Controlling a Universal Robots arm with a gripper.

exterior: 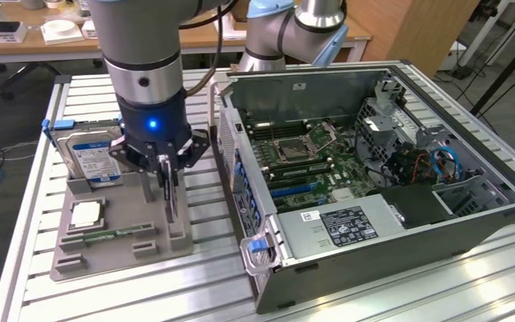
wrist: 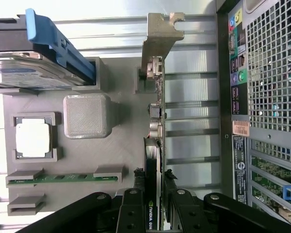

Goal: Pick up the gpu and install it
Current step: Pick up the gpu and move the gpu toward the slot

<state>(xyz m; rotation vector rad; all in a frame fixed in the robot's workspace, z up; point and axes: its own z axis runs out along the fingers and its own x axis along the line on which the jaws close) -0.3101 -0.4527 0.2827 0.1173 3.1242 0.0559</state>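
The gpu point(exterior: 172, 201) stands on edge in a slot of the grey holder tray point(exterior: 123, 251), to the exterior view's left of the open computer case point(exterior: 374, 181). My gripper point(exterior: 166, 176) reaches straight down onto its top edge. In the wrist view the thin card point(wrist: 155, 121) runs away from me, with its silver end bracket point(wrist: 160, 34) at the far end. My gripper point(wrist: 153, 174) has a black finger point(wrist: 135, 194) pressed against each face of the card, so it is shut on it. The card still sits in the tray point(wrist: 121, 160).
The tray also holds a hard drive with a blue-white label point(exterior: 92, 154), a square processor point(exterior: 88, 213) and a green memory stick point(exterior: 110, 235). The case lies open with its motherboard point(exterior: 302, 161) facing up. Its rear panel point(wrist: 271, 97) stands close beside the card.
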